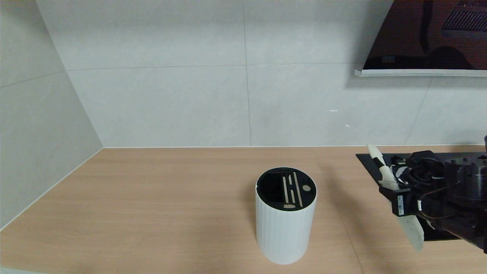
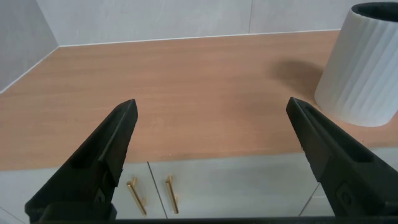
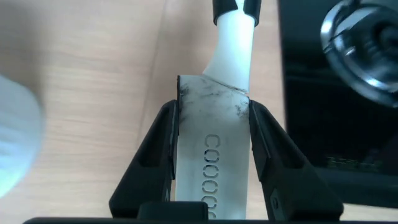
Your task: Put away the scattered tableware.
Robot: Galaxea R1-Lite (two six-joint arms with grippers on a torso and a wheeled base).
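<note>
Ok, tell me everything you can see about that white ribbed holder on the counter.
The white holder is an upright cylinder with fine vertical ribs, plastic or ceramic by its look. Its black top has one large opening, narrow slots and two small oval holes. It stands on the wooden counter, touching nothing else; the right gripper, holding a knife, is off to its right.

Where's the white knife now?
On the head view's right, the right gripper holds the white knife over the black cooktop, right of the white holder.
</note>
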